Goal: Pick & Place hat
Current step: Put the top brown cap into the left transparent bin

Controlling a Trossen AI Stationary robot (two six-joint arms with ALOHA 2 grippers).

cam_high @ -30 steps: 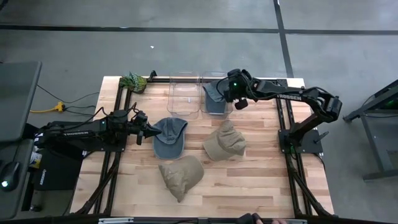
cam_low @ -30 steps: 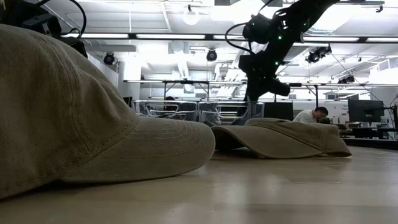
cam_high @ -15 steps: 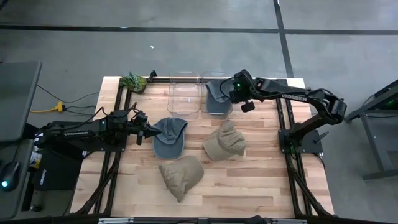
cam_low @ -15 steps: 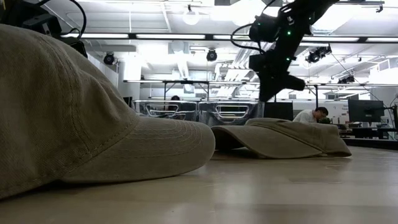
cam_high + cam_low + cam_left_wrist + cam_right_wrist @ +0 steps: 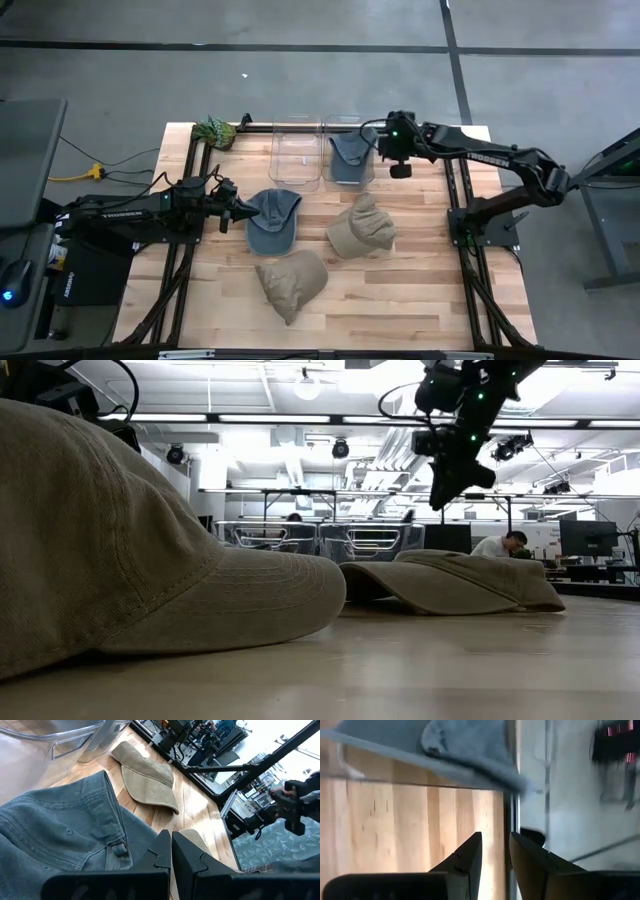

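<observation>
A blue-grey hat [image 5: 272, 221] lies flat on the table, left of centre. My left gripper [image 5: 246, 213] is shut, with its tips at that hat's left edge [image 5: 75, 835]. A second blue-grey hat [image 5: 348, 156] lies inside the right clear bin [image 5: 349, 125] at the far edge. My right gripper [image 5: 388, 150] hangs above the table just right of that bin, pointing slantwise down. It is open by a narrow gap [image 5: 495, 851] with nothing between its fingers. Two tan hats [image 5: 362, 228] [image 5: 291, 282] lie on the table nearer the front. My left gripper's shut fingertips [image 5: 171, 847] stand level at the left edge of the blue-grey hat on the table. I cannot tell whether they touch it.
An empty clear bin [image 5: 296, 152] stands left of the filled one. A green bundle [image 5: 214, 131] lies at the far left corner. Black frame rails [image 5: 452, 190] run along both sides of the table. In the low view the near tan hat [image 5: 120, 560] fills the foreground.
My right gripper has risen and drawn away from the right bin toward the table's right edge, rolling about its own axis. The hat in the bin has stayed where it was.
</observation>
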